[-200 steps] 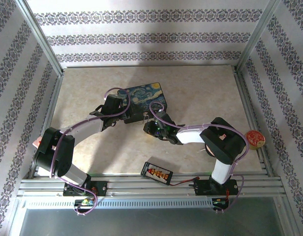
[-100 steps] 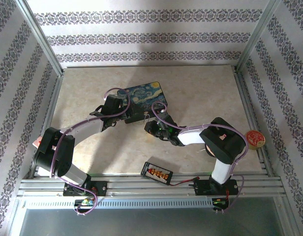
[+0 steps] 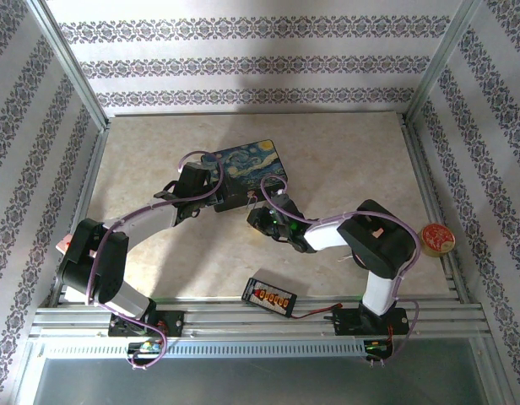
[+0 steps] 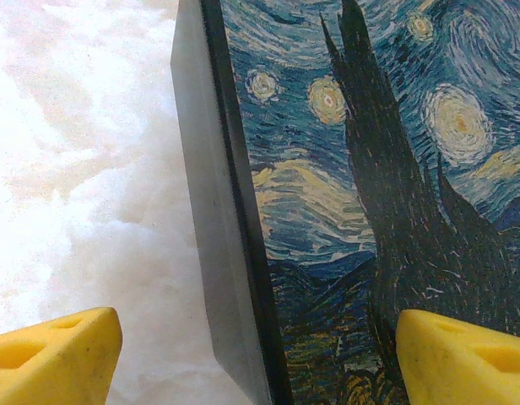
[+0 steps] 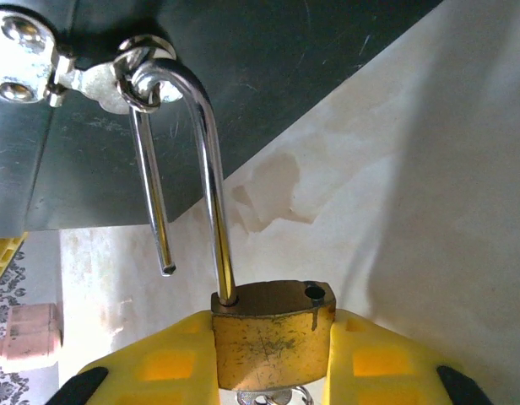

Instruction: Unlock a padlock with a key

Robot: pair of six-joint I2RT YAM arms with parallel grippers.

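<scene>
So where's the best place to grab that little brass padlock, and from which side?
Take the padlock by its brass body, pinching the two narrow sides, from the end opposite the shackle. That shackle is hooked in the hasp ring on the box, crowding that end. The right gripper holds it just so.

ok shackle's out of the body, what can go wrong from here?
1. The shackle is hooked through the hasp ring on the box; if the right pincer, shut on the padlock, pulls straight back, it may drag the box instead of unhooking.
2. The left pincer is open, straddling the box's edge rather than clamping it, so the box could slide.
</scene>
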